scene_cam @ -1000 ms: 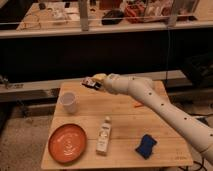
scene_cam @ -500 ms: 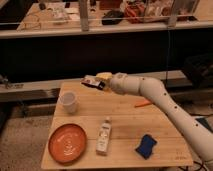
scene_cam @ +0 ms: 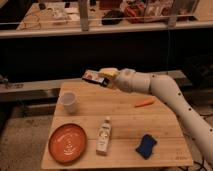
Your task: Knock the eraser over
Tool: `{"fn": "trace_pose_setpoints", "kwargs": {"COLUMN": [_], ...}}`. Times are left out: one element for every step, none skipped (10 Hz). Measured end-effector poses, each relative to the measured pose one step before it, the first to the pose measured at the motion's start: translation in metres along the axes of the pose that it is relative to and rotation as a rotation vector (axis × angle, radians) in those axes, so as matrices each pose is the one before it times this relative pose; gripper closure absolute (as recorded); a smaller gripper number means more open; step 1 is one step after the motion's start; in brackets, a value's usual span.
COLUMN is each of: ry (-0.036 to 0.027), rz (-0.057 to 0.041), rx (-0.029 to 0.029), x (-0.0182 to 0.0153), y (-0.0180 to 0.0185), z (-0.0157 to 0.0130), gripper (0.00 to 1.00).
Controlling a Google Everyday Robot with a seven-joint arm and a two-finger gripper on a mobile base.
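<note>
The eraser (scene_cam: 92, 76), a small dark block with a reddish mark on its pale face, hangs tilted just above the back edge of the wooden table (scene_cam: 125, 118). My gripper (scene_cam: 104, 78) is shut on its right end, reaching in from the right on the white arm (scene_cam: 165, 90). The eraser sticks out to the left of the fingertips, up and to the right of the white cup (scene_cam: 68, 101).
An orange plate (scene_cam: 67, 143) lies at the front left and a white bottle (scene_cam: 104, 136) lies flat at the front middle. A dark blue pad (scene_cam: 146, 146) sits front right, and a small orange object (scene_cam: 145, 103) lies back right. A dark shelf runs behind the table.
The gripper and the eraser have risen slightly and shifted a little to the right over the table's back edge. Nothing on the table has moved.
</note>
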Motion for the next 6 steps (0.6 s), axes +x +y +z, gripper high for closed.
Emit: {"fn": "trace_pose_setpoints", "kwargs": {"ry": [-0.00531,-0.00264,-0.00714,-0.00619,-0.00481,-0.00497], "rz": [-0.01003,-0.01374,-0.01644,-0.01153,-0.01207,-0.00713], "rx": [0.00279,0.00122,0.00045,0.00292,0.00372,0.00482], "x": [0.00018,0.00253,0.00153,0.00131,0.00553,0.00629], "y": [-0.01295,-0.01049,-0.01006,-0.00818,-0.00700,-0.00310], "z": [-0.00313,-0.00117,0.00179,0.00190,0.00258,0.00420], "gripper": [1.00,1.00,1.00,1.00,1.00,1.00]}}
